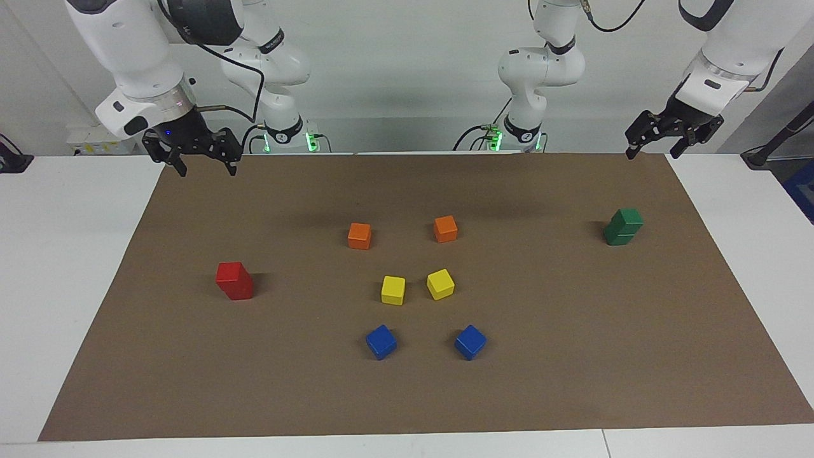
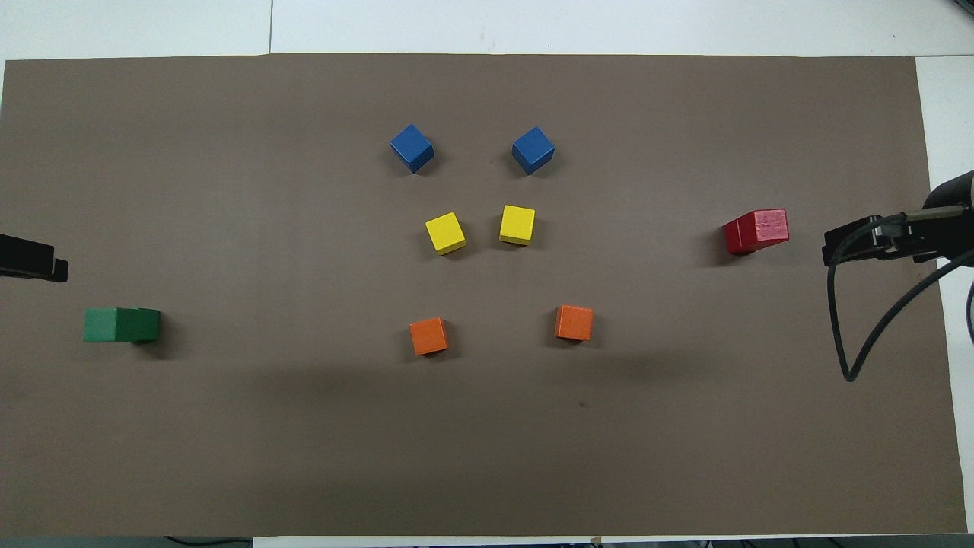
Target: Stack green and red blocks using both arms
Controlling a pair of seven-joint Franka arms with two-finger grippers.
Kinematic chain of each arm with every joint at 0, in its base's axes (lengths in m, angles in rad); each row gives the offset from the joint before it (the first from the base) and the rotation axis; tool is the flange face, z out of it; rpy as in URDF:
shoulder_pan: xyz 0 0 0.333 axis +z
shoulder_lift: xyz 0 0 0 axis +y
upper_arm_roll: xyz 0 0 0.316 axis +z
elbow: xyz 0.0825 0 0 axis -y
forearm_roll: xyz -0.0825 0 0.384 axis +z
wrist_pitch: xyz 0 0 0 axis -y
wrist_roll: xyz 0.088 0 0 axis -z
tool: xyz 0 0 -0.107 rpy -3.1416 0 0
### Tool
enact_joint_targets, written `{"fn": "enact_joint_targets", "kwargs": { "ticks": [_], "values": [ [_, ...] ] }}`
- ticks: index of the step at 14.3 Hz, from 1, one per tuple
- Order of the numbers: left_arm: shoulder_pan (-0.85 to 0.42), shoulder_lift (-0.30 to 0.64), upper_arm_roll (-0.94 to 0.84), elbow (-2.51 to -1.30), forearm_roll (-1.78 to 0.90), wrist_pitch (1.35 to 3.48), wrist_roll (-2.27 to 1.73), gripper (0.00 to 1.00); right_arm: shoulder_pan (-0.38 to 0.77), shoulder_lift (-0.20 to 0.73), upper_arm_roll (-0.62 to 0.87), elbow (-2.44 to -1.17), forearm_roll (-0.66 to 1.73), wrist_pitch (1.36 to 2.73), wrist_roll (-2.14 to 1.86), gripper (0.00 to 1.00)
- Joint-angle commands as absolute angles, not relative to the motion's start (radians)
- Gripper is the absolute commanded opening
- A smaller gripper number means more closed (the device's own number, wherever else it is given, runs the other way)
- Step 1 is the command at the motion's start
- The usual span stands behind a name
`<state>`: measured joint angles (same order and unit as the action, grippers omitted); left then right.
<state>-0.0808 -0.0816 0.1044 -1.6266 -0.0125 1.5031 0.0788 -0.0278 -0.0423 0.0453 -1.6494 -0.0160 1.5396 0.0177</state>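
Observation:
Two red blocks [image 1: 234, 280] stand stacked one on the other toward the right arm's end of the brown mat; the stack also shows in the overhead view [image 2: 755, 230]. Two green blocks [image 1: 623, 226] stand stacked toward the left arm's end, the top one slightly offset; this stack shows in the overhead view too [image 2: 122, 325]. My right gripper [image 1: 206, 169] hangs open and empty in the air over the mat's edge at the right arm's end. My left gripper [image 1: 654, 151] hangs open and empty over the mat's edge at the left arm's end. Neither touches a block.
In the middle of the brown mat [image 1: 572, 356] lie two orange cubes [image 1: 359, 235] [image 1: 446, 229], then two yellow cubes [image 1: 393, 290] [image 1: 440, 284] and, farthest from the robots, two blue cubes [image 1: 381, 341] [image 1: 470, 341]. White table [image 1: 63, 286] surrounds the mat.

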Motion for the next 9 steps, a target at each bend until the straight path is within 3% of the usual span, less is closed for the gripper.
{"fn": "enact_joint_targets", "kwargs": {
  "ticks": [1,9],
  "values": [
    [-0.055,-0.094,0.08,-1.646,-0.002,1.526,0.072,1.0,-0.025,-0.034,0.049,-1.637,-0.017,1.531,0.051,1.0],
    [-0.06,-0.103,0.08,-1.644,-0.012,1.525,0.074,1.0,-0.025,-0.034,0.049,-1.638,-0.015,1.531,0.063,1.0]
  ]
}}
